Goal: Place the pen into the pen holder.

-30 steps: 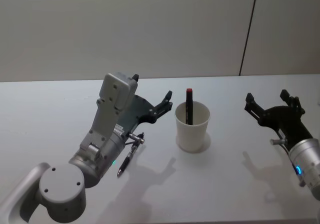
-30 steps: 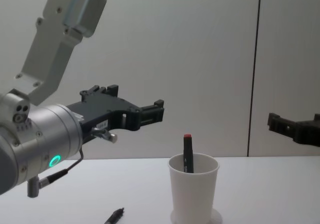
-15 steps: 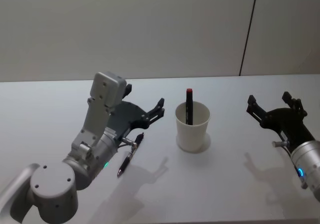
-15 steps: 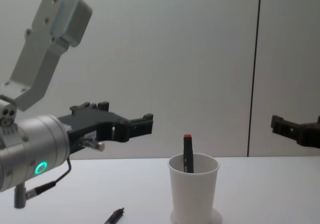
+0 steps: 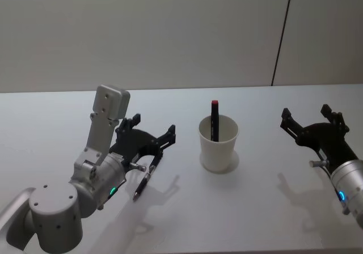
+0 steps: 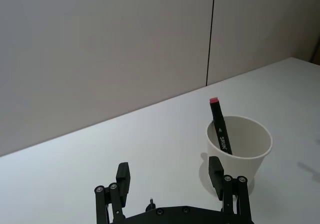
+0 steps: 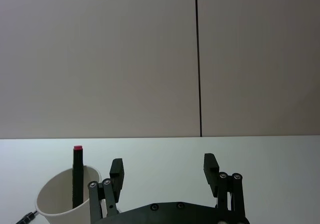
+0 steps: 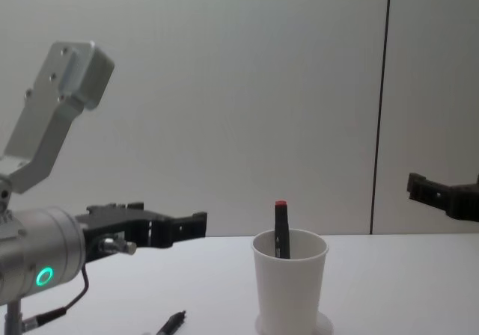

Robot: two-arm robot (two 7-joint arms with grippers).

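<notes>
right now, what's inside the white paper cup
One black marker with a red tip stands inside the pen holder, slightly tilted, its tip above the rim. The pen holder's wall hides the marker's lower end and the bottom inside.

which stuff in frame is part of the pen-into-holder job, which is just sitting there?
Job:
white paper cup (the holder)
dark pen lying on the table
left gripper, open, hovering by that pen

Just there:
red-capped marker, already standing in the cup
right gripper, open, idle off to the right
</notes>
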